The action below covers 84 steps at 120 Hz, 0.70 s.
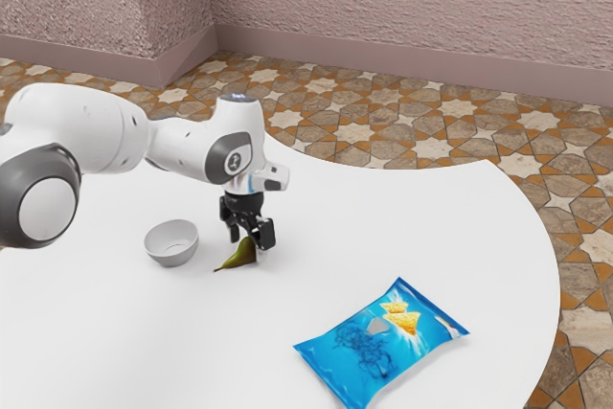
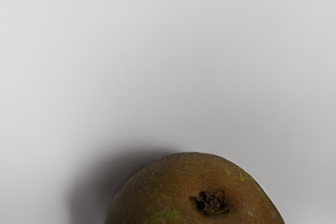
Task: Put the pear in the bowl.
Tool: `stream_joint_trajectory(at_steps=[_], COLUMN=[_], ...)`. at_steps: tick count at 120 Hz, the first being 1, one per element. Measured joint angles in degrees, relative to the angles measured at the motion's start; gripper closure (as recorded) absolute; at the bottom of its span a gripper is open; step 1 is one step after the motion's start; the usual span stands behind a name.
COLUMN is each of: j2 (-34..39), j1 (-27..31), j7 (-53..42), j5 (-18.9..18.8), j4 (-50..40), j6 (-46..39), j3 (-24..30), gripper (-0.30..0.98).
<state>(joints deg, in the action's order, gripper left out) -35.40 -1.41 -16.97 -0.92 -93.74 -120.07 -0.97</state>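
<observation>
A white robot arm reaches in from the exterior view's left over a white table, its black tool pointing down at a green-brown pear. The pear lies on its side on the table, its fat end beneath and between the fingertips, its narrow stem end pointing toward the exterior view's lower left. The tool stands wide, one finger on each side of the pear's thick part; I see no clear squeeze on the fruit. In the wrist view, the rounded base of the pear, with its dark, crinkled blossom end, is close up beneath the hand, a soft shadow beside it on the table. A small, pale grey bowl sits upright near the pear, toward the exterior view's left. A bright blue chip bag lies well apart, toward the lower right. The step in hand looks like the grasp, with the carry and the release yet to be done. The next move, I judge, calls for checking that both fingers flank the fat end, then closing them evenly and lifting straight up, high enough to pass over the bowl's rim. That smooth, rounded flesh could roll or slip if pinched off-centre.
</observation>
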Motion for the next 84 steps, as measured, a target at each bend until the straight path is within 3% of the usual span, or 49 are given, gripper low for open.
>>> stream_joint_trajectory(at_steps=[13,55,84], j2=[-0.06,0.08,0.59], j1=[0.00,0.00,-0.04], j7=[-0.30,-1.01,-1.07], j5=[-0.03,-0.11,-0.52], j4=[0.06,0.62,0.65], j6=[-0.03,-0.07,-0.18], j3=[0.00,-0.01,-0.14], gripper=[0.01,0.34,0.40])
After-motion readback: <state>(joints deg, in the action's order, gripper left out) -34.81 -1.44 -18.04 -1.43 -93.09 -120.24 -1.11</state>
